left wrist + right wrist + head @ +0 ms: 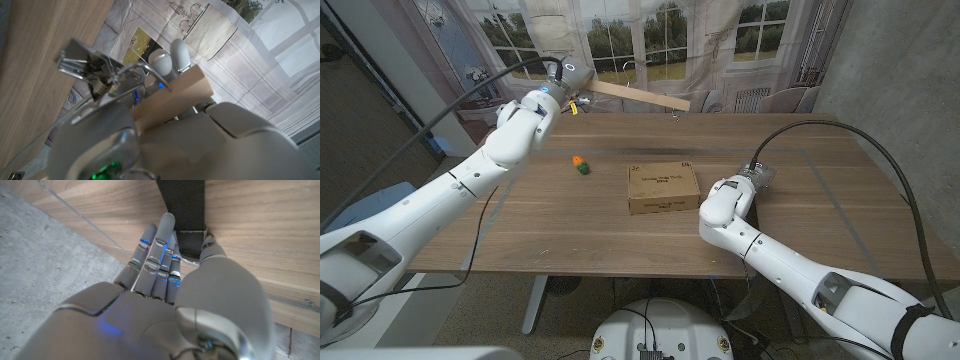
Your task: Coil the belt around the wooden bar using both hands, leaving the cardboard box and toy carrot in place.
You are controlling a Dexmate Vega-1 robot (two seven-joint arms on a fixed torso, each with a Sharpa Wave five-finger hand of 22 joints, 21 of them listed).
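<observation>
My left hand [558,82] is raised over the table's far left corner and grips one end of the wooden bar [638,95], which points right along the far edge. In the left wrist view a metal clip [86,66] sits against the bar [172,100], and a thin metal rod runs from it. My right hand [752,182] is low over the table right of the cardboard box [663,187]. Its fingers [159,255] reach out close together, and the thumb meets them at the end of a dark strip of belt [184,210]. The toy carrot [581,166] lies left of the box.
A faint clear band [825,185] crosses the table's right part. Chairs and a curtained window stand behind the far edge. My right arm's black cable [880,160] arcs over the right side of the table.
</observation>
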